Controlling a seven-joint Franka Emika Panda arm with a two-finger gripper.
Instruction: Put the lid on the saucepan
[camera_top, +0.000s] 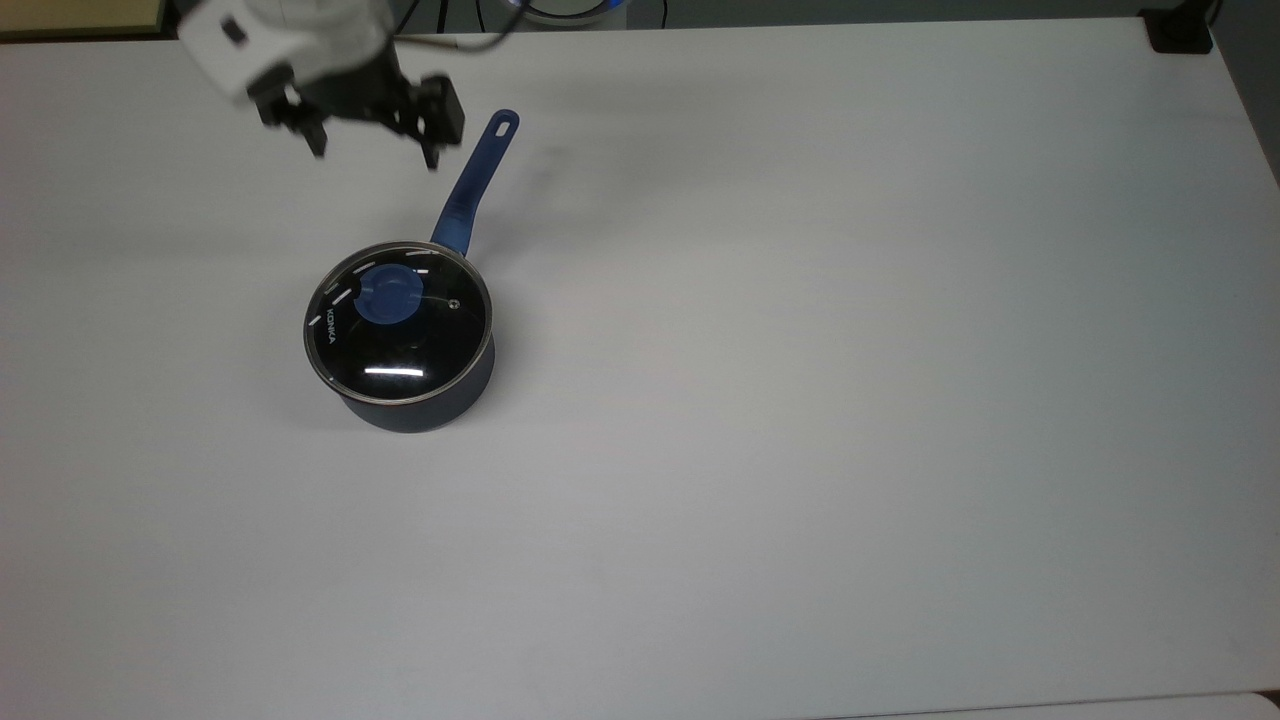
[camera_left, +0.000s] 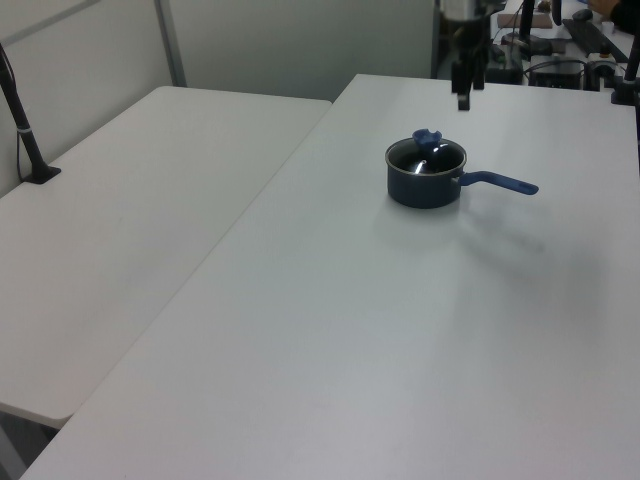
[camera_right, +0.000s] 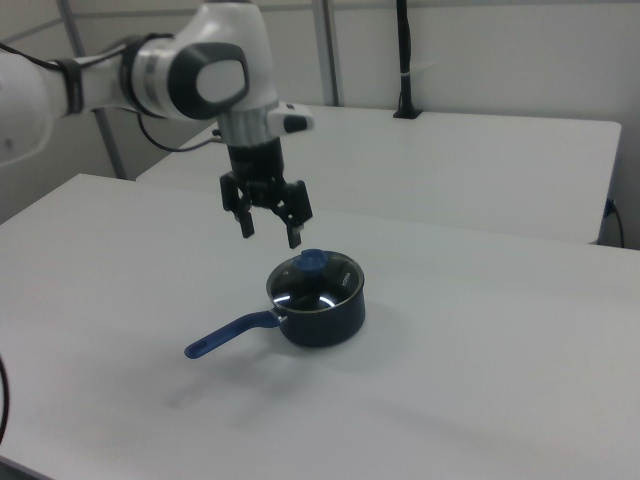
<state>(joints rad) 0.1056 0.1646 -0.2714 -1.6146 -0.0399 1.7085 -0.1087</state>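
Overhead, the white arm's gripper (camera_right: 268, 228) hangs fingers-down, fingers (camera_right: 296, 236) spread and empty, above the white table (camera_top: 800, 400). Below it, the round clear glass lid (camera_top: 399, 322) sits on the dark navy saucepan (camera_right: 322, 315).

One saucepan (camera_top: 420, 400), one lid (camera_top: 398, 322), one pincer (camera_top: 372, 150), two tables (camera_left: 400, 340).

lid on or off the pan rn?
On. The lid sits flat across the saucepan rim, knob up. The tool hangs open above it, holding nothing.
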